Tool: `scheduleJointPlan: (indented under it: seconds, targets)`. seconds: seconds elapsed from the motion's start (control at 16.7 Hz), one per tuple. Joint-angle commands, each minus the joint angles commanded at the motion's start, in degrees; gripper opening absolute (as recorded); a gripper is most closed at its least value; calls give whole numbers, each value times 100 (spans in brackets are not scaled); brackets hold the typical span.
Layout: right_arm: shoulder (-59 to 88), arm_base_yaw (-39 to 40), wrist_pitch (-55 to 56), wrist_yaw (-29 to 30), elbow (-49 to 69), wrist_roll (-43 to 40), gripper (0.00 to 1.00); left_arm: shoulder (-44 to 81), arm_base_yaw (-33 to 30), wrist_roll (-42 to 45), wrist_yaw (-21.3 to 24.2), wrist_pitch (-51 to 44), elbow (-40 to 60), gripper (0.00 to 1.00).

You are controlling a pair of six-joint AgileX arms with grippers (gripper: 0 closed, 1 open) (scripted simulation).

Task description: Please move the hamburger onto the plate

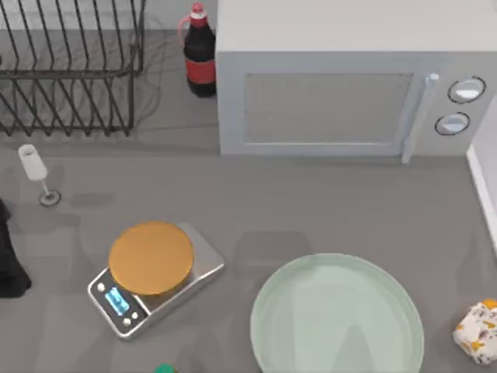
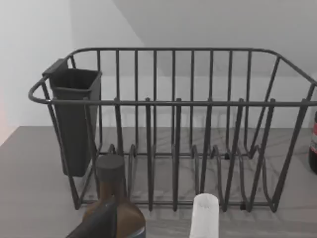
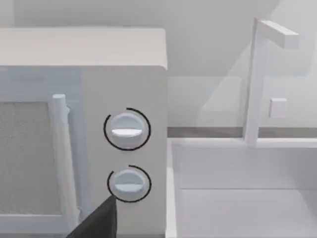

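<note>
Hamburger (image 1: 477,330) sits on table at right edge, just beside plate (image 1: 338,318) but apart from it, untouched; plate bare, nothing done yet. Can't tell either gripper's finger state. Farther back: scale (image 1: 151,272), microwave (image 1: 342,85)

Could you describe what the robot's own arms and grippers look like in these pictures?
Little of them shows. In the top view a black, matte part of the left arm sits at the table's left edge. Each wrist view catches a dark grey, flat, angular piece of that arm's gripper, left and right. No cables or markings are visible.
</note>
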Motion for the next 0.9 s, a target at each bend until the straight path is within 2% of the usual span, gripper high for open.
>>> scheduleJointPlan:
  seconds: [0.18, 0.42, 0.9]
  targets:
    - [71, 22, -64, 1, 58, -21, 100, 0, 0, 0, 0, 0, 0, 100]
    - [932, 270, -754, -1, 681, -243, 100, 0, 0, 0, 0, 0, 0, 100]
    - [4933, 1145, -3336, -15, 2777, -996, 100, 0, 0, 0, 0, 0, 0, 100]
